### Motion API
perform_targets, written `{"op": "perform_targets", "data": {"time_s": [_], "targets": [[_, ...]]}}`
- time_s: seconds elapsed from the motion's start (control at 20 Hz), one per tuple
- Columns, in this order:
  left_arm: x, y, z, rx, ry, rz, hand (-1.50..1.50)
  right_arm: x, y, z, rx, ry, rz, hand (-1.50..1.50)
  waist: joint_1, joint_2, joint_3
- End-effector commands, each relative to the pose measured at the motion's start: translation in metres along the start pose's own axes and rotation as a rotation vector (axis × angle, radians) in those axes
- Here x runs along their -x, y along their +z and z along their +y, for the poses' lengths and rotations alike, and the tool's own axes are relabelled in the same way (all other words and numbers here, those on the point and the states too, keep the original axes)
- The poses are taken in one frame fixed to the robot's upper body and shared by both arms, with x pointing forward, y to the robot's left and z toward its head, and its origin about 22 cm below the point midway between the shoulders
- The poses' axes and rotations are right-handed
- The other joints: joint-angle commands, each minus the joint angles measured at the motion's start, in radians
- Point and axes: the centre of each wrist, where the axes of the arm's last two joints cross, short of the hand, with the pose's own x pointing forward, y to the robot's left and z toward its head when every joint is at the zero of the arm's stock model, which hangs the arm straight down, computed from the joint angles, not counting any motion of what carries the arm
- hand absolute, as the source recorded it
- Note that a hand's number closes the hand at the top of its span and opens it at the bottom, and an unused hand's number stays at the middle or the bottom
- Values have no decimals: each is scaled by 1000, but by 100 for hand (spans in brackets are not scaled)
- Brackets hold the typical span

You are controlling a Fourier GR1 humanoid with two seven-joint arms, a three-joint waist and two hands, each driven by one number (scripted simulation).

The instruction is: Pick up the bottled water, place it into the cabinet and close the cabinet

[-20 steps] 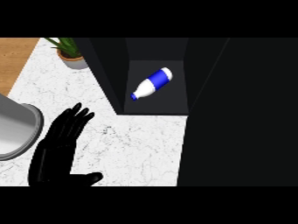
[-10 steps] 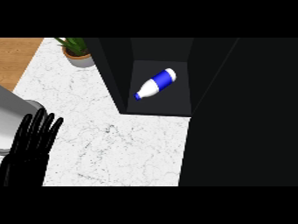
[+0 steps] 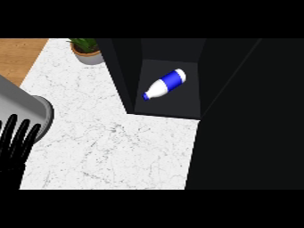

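The water bottle (image 3: 165,84), white with a blue label and blue cap, lies on its side on the floor of the open dark cabinet (image 3: 131,75), cap toward the lower left. No hand touches it. My left hand (image 3: 6,144) shows at the lower left edge over the marble counter, far from the bottle, open with straight fingers pointing up. A wide black panel (image 3: 259,116) of the cabinet fills the right side. My right hand does not show.
A grey cylinder (image 3: 9,109) comes in from the left edge above my left hand. A potted plant (image 3: 86,50) stands at the back beside the cabinet. Bare wood floor (image 3: 9,55) lies beyond the white marble counter (image 3: 108,147).
My left hand has drawn back left and down to the view's lower left corner. The bottle has stayed lying in the cabinet.
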Motion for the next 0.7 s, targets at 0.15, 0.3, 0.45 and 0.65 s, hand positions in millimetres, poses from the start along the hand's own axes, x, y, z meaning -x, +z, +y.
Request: {"op": "perform_targets", "data": {"time_s": [0.15, 0.3, 0.45, 0.65], "targets": [[-14, 6, 11, 40, 8, 14, -150, -24, -22, 21, -190, -74, -118, 150, 47, 15, 0], [-20, 5, 14, 77, 10, 13, -150, -16, -25, 16, -194, -42, -64, 150, 74, 23, -2], [-24, 4, 17, 80, 17, 12, -150, -16, -27, 14, -209, -38, -62, 150, 77, 29, -2], [-31, 0, 23, 110, -9, 20, -150, -12, -31, 5, -226, 22, -50, 150, 123, 40, -6]]}}
